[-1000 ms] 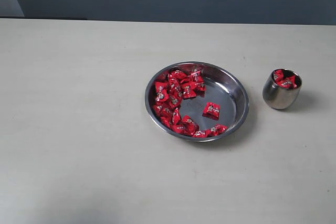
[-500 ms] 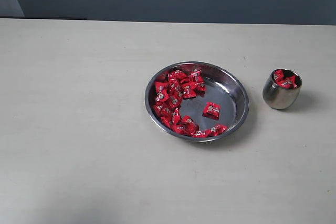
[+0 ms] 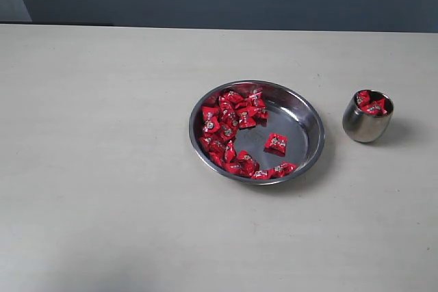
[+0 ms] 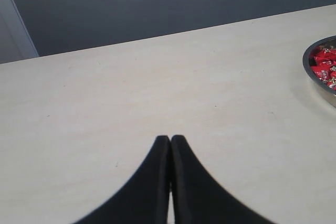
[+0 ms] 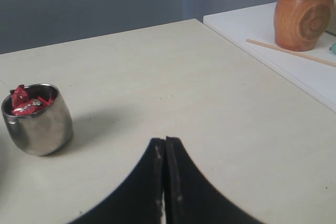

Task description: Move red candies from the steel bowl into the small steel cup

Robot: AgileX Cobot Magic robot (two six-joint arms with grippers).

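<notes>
The steel bowl (image 3: 309,122) sits mid-table with many red candies (image 3: 226,128) heaped on its left side and one lying alone (image 3: 275,143). To its right stands the small steel cup (image 3: 366,124), holding a few red candies (image 3: 371,102). Neither arm shows in the exterior view. My left gripper (image 4: 170,139) is shut and empty over bare table, the bowl's rim (image 4: 315,74) far off at the frame's edge. My right gripper (image 5: 165,141) is shut and empty, with the cup (image 5: 39,124) apart from it.
On a white surface beside the table stand a wooden mortar with a pestle (image 5: 303,17) and a thin wooden stick (image 5: 291,52). A dark blue wall runs behind the table's far edge (image 3: 219,29).
</notes>
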